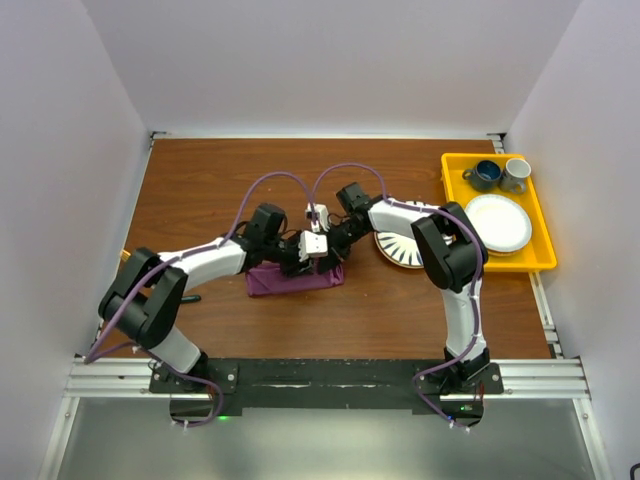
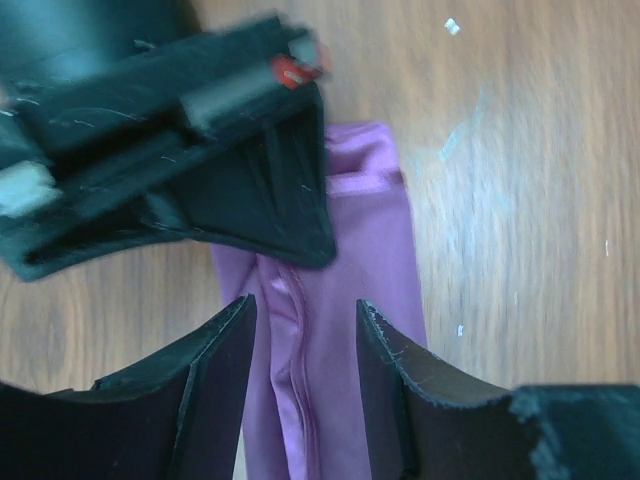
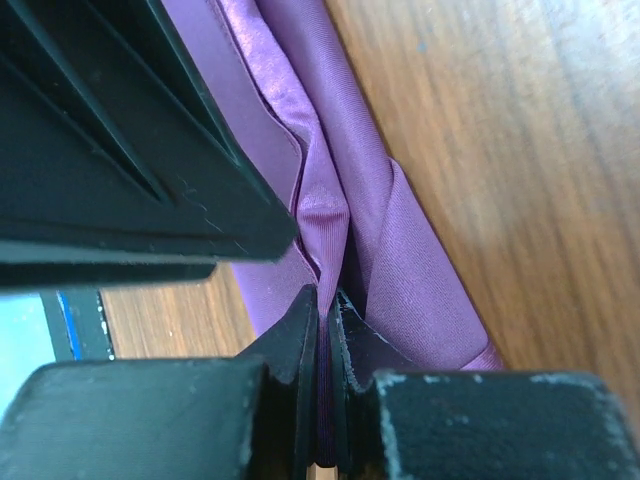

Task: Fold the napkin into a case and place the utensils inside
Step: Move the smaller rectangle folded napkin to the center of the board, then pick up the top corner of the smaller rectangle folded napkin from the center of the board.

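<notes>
Folded plum-purple cloth napkin (image 1: pixel 295 278) on wooden table (image 1: pixel 200 180). Right gripper (image 3: pixel 325 300) jaws pinch a fold; left gripper (image 2: pixel 305 308) jaws spread above. Best pull gently, keeping edges aligned.

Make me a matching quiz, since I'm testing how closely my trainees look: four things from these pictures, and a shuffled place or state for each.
Things:
1. left gripper
2. right gripper
3. white plate
4. striped plate

Places or states:
A. in the yellow tray
B. open over the napkin
C. on the table, beside the tray
D. shut on a napkin fold

Pairs: 1-B, 2-D, 3-A, 4-C
</notes>
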